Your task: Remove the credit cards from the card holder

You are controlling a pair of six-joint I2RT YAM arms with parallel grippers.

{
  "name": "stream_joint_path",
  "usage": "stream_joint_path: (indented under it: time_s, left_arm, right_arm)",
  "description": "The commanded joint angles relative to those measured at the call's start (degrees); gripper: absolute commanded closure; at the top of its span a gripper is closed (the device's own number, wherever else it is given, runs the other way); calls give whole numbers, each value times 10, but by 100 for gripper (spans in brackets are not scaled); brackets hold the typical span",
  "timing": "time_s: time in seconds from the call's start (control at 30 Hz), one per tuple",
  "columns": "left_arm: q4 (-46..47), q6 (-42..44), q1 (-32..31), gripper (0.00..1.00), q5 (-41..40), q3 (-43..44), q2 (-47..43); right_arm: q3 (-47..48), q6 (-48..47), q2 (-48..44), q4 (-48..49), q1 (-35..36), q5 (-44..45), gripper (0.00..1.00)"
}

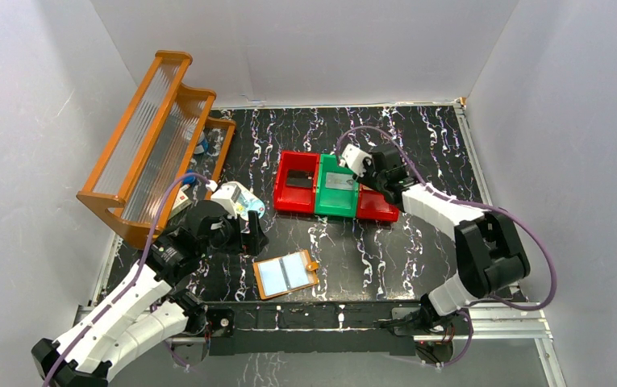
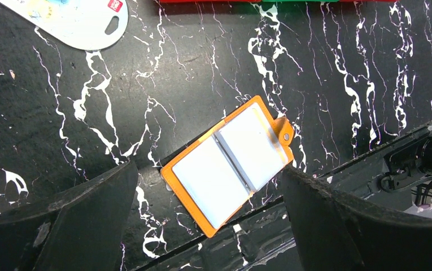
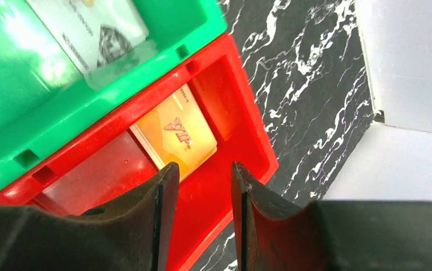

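Left wrist: rectangular orange card holder point(image 2: 280, 125), pale windows point(image 2: 208, 180).

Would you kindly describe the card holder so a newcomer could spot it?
On the black marbled table, look near the front edge, between the arms. The card holder lies flat there: orange, with pale windows and a small tab, unlike the red and green bins behind.

oval item point(image 2: 69, 20): cut by top edge | credit card point(image 3: 174, 135): print blurred
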Motion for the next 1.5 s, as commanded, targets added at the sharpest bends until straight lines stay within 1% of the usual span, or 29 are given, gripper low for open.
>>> stream_joint_path:
  time_s: [0.0,0.07,0.13,0.17,0.2,0.23,0.27,0.33,0.37,0.4,0.43,0.5,0.6,0.7,0.77,0.9,1.0,1.1,1.23,1.4,1.47]
  left_arm:
    - [4,10,2,2,14,7,10]
    - [6,11,2,2,15,7,15]
    - [9,11,2,2,19,6,21]
    - [10,11,2,2,22,5,24]
    - [10,12,2,2,24,6,27]
    - [11,12,2,2,26,5,32]
    - [11,12,2,2,28,5,35]
    - [15,10,2,2,28,2,46]
    - [18,7,2,2,26,-1,53]
    - [20,0,2,2,25,-2,62]
    - [22,-6,2,2,27,-3,72]
    - [34,-27,2,2,34,-13,92]
    - [44,-70,2,2,39,-36,122]
    - [47,-117,2,2,23,-64,136]
    - [54,-144,1,2,21,-85,132]
    - [74,-177,2,5,33,-121,102]
    - [88,-188,2,10,40,-139,84]
    - [98,-191,2,17,60,-146,82]
    - [106,-191,2,25,73,-154,95]
    - [106,-192,2,29,75,-156,111]
    - [108,-193,2,30,76,-157,114]
  right_arm:
    - [66,158,-71,-31,-1,-68,51]
    - [75,268,-103,-48,-1,-137,50]
    - [50,390,-139,-22,-2,-206,47]
    - [28,457,-162,4,-1,-232,44]
    - [5,547,-176,23,-1,-236,40]
    - [-18,659,-184,29,-1,-240,40]
    - [-30,723,-186,25,-1,-254,41]
    - [-51,824,-175,25,-2,-322,41]
    - [-62,858,-165,31,2,-364,41]
    - [-76,892,-156,42,11,-385,42]
    - [-91,920,-154,46,33,-371,42]
    - [-126,964,-175,64,104,-286,40]
    - [-152,1018,-203,50,223,-132,37]
    - [-166,1049,-202,38,295,-63,37]
    - [-169,1051,-187,52,319,-64,38]
    - [-132,1039,-132,36,353,-77,40]
    - [-110,1036,-94,43,371,-82,42]
    - [-82,1034,-55,36,382,-87,44]
    - [-57,1034,-23,11,392,-73,44]
    - [-29,1039,1,-59,394,-49,46]
    - [-28,1039,2,-66,394,-46,46]
